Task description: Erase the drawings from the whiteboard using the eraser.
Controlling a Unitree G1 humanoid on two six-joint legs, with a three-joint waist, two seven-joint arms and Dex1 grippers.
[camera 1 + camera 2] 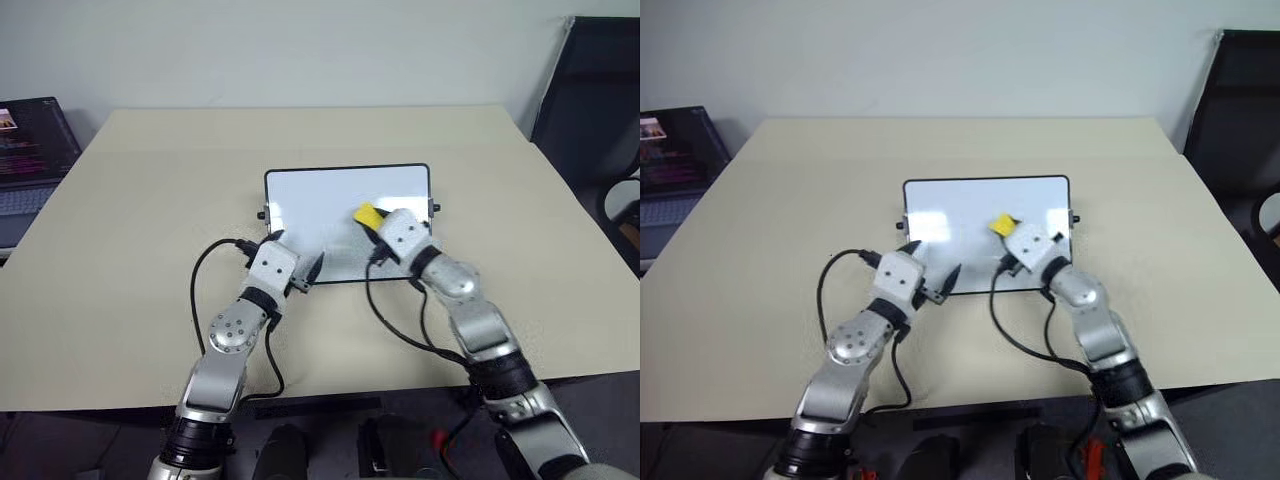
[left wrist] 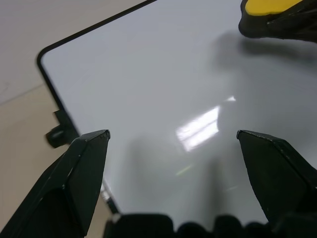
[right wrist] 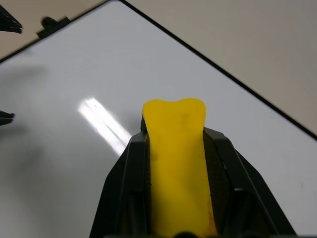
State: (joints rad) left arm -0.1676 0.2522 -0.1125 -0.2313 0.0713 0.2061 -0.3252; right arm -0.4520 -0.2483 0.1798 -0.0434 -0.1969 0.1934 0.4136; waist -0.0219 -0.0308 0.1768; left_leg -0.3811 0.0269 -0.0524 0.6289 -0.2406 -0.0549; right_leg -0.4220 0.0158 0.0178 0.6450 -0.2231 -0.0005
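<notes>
A beige desk (image 1: pixel 150 220) is seen before a pale wall (image 1: pixel 300 50), with one laptop (image 1: pixel 25 155) at its far left and one dark chair (image 1: pixel 590 100) at the far right. One whiteboard (image 1: pixel 330 200) is laid flat near the desk's middle, its white face seen bare of marks. One yellow eraser (image 3: pixel 176 163) is clenched in the right gripper (image 1: pixel 372 222) over the board's right part, while the left gripper (image 2: pixel 171 141) is held released over its near left corner.

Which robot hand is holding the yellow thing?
The right gripper: its two black fingers are shut on the yellow eraser over the whiteboard. The left gripper is open, holding nothing.
</notes>
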